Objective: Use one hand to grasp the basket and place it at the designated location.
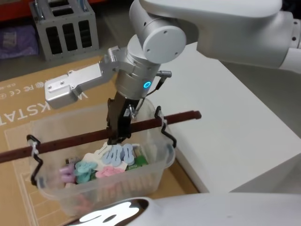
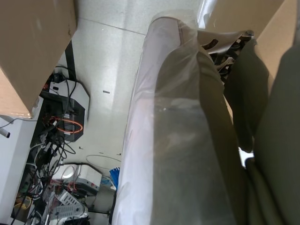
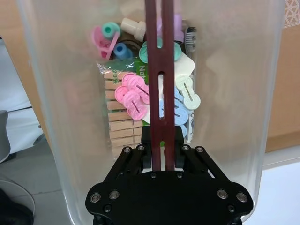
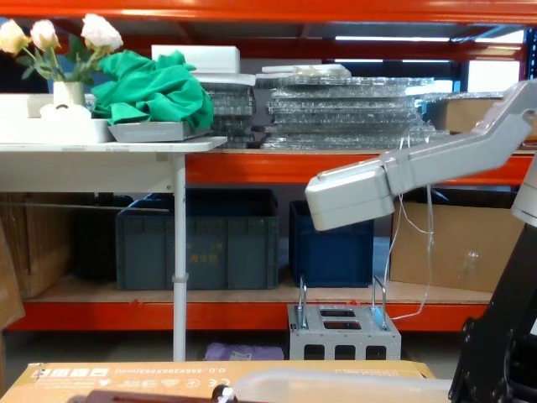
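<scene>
Over basket (image 1: 141, 186) middle, right claw (image 1: 117, 136) pinches bar handle (image 1: 181, 117); bar's left end cropped.

The jaws of the right gripper (image 1: 117, 135) pinch the bar (image 1: 181, 116) of the basket (image 1: 162, 165). Pegs (image 1: 115, 155) lie under the jaws and the basket walls stand around them. A white table (image 1: 235, 122) is just beside. Flat cardboard (image 1: 19, 108) on the other side leaves room.

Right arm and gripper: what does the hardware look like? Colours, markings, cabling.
Right arm: bulky, rounded light-grey shells with round joint caps. The wrist is a silver cylinder with a blue ring light and a thin dark cable beside it, plus a boxy silver bracket with screws. Right gripper: matte black, angular plates, visible screw heads.
</scene>
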Tool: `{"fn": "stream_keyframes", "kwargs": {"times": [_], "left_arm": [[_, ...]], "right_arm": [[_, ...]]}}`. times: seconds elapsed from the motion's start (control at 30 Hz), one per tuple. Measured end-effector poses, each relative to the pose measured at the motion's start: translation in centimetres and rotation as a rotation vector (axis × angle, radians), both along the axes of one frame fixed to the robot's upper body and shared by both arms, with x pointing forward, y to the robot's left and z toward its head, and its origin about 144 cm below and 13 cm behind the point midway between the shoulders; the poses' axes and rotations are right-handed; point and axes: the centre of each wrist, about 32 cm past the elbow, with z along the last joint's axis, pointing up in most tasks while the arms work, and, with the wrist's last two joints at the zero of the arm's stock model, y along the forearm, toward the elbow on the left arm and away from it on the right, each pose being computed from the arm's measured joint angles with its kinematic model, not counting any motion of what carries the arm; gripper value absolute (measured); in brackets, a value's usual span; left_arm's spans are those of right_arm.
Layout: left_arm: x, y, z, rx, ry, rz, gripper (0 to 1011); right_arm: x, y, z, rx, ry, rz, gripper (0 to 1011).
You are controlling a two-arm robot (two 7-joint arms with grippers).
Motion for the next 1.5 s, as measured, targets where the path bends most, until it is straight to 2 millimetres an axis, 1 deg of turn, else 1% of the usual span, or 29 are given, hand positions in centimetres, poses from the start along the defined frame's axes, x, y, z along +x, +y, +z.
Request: {"fn": "stream_keyframes", "kwargs": {"times": [0.03,0.57,0.73,0.87,0.9,0.93,1.1,1.17,1.33,1.5], "left_arm": [[0.0,0.0,0.0,0.000,0.000,0.000,0],[0.0,0.0,0.0,0.000,0.000,0.000,0],[0.0,0.0,0.0,0.000,0.000,0.000,0],[0.0,0.0,0.0,0.000,0.000,0.000,0],[0.0,0.0,0.0,0.000,0.000,0.000,0],[0.0,0.0,0.0,0.000,0.000,0.000,0],[0.0,0.0,0.0,0.000,0.000,0.000,0],[0.0,0.0,0.0,0.000,0.000,0.000,0],[0.0,0.0,0.0,0.000,0.000,0.000,0],[0.0,0.0,0.0,0.000,0.000,0.000,0]], "right_arm": [[0.0,0.0,0.0,0.003,0.002,-0.001,235],[0.7,-0.2,0.0,0.023,0.024,-0.022,234],[0.8,-0.4,0.4,0.035,0.024,-0.020,234],[0.8,-0.8,1.2,0.051,0.021,-0.019,234],[0.8,-1.0,1.8,0.065,0.019,-0.020,235],[0.8,-1.0,1.8,0.065,0.019,-0.020,234],[0.7,-1.9,3.4,0.092,0.007,-0.027,234],[0.6,-2.1,3.7,0.097,0.005,-0.029,234],[0.8,-3.3,5.4,0.120,-0.006,-0.066,235],[1.5,-5.0,7.0,0.129,-0.009,-0.147,234]]}}
